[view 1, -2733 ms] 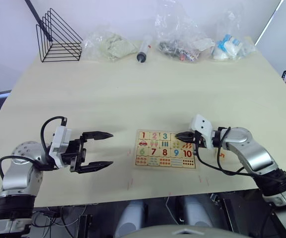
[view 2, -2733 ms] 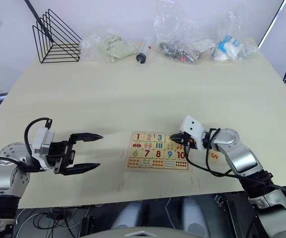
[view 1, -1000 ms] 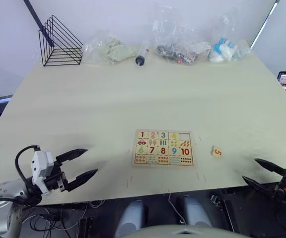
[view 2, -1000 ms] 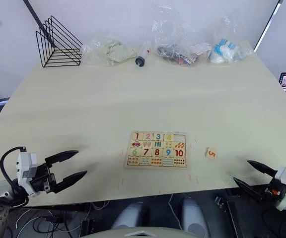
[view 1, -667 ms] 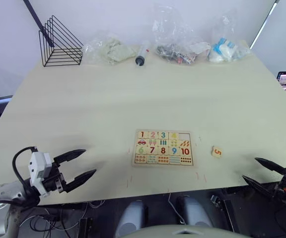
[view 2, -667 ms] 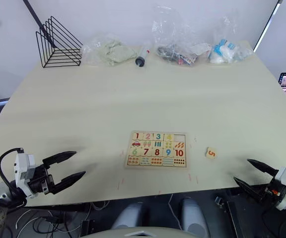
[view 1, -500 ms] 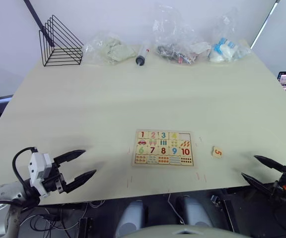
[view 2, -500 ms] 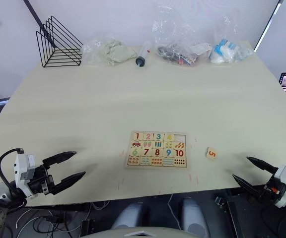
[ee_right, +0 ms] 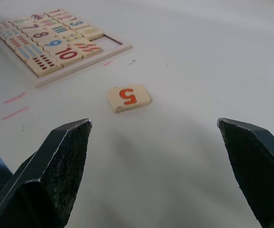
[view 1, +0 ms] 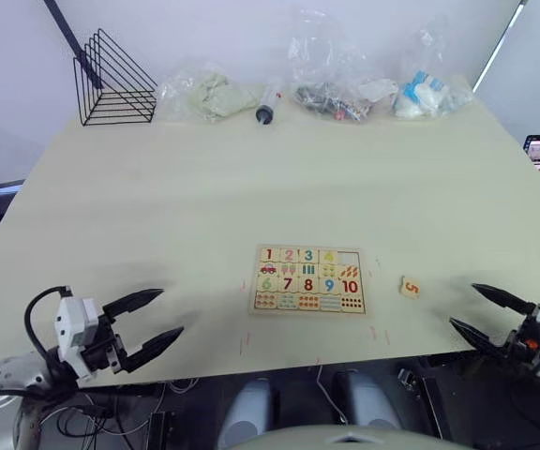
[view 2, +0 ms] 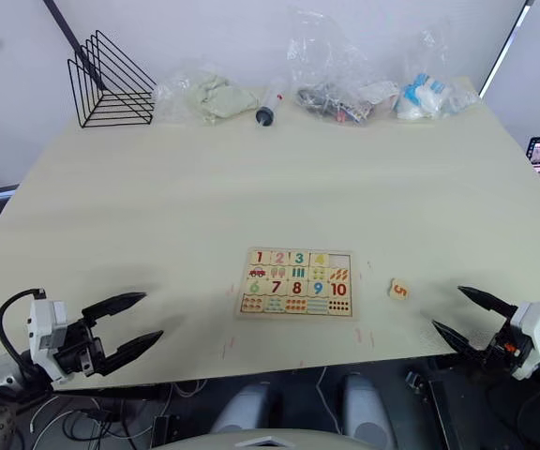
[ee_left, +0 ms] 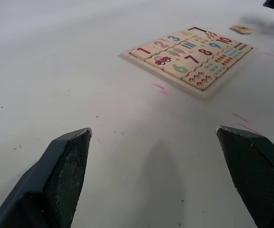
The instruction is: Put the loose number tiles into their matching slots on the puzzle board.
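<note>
Tile 5 [view 1: 410,288] flat (digit slightly tilted) beside board [view 1: 309,279], both fingers spread, empty.

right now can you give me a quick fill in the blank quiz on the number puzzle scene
1. The loose tile lying on the table beside the puzzle board shows the number ____.
2. The number of vacant slots in the board's top row is ____.
3. The right gripper has its fingers ____.
4. The left gripper holds ____.

Missing words: 5; one; open; nothing
</note>
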